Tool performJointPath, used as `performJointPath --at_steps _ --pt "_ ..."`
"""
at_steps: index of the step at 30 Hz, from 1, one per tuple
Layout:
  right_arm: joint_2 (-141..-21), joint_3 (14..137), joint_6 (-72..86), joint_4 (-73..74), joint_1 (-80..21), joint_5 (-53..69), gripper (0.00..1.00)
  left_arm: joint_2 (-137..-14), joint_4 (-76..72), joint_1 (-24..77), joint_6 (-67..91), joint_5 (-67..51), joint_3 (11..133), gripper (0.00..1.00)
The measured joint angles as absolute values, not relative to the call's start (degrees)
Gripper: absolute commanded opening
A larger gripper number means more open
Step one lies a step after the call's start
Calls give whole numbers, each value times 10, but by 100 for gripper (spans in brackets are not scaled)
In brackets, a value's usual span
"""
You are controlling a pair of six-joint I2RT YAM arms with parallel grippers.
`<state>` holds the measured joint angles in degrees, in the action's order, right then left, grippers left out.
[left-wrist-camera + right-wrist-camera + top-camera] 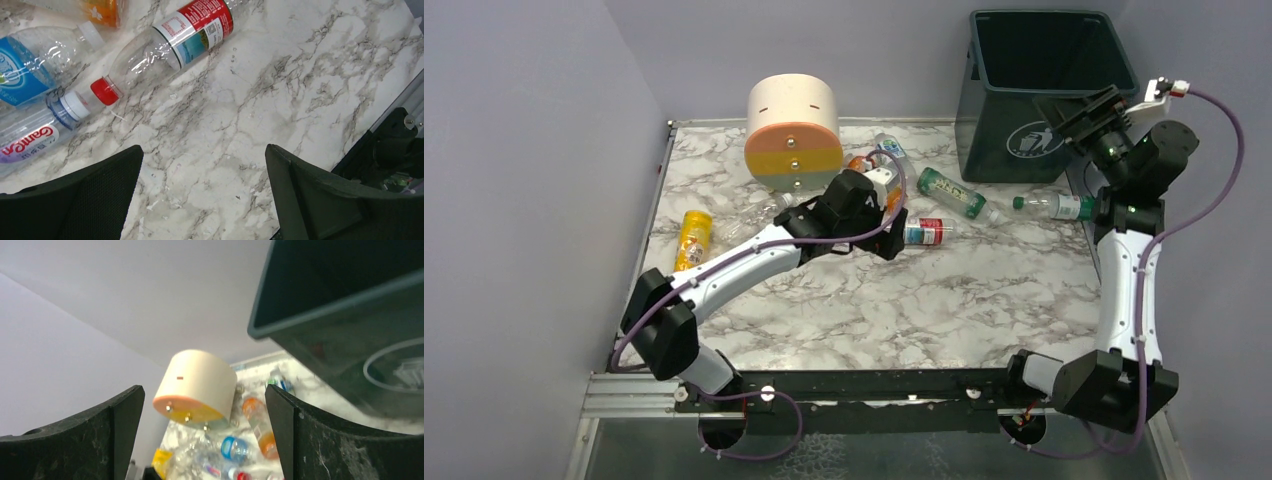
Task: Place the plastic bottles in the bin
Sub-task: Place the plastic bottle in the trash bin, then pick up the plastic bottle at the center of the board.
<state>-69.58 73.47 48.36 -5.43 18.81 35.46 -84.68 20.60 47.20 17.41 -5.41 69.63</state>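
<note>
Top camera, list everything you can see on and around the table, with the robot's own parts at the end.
table: one, white-grey marble, under everything
bin: one, dark teal, far right corner, upright
drawer unit: one, cream with orange, yellow and green fronts, far side, left of centre
yellow bottle: one, yellow, lying near the left edge
red-label bottle: one, clear, lying at the centre
green-label bottles: two, clear, lying in front of the bin
other bottles: at least three, clear, blue or orange, around the drawer unit, partly hidden by the left arm
left gripper: one, black, open, low over the table centre
right gripper: one, black, open, raised beside the bin's front right rim
</note>
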Motion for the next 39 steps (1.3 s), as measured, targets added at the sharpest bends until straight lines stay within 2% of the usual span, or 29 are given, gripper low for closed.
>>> performJointPath --at_steps 12,21,39 --pt "-556 532 409 36 188 392 94 -1016 193 469 102 -31 839 99" --pt "-526 453 378 78 188 406 93 -1134 193 450 63 -18 920 96" --pt "-536 393 349 89 188 417 93 -1173 188 447 49 -23 888 94"
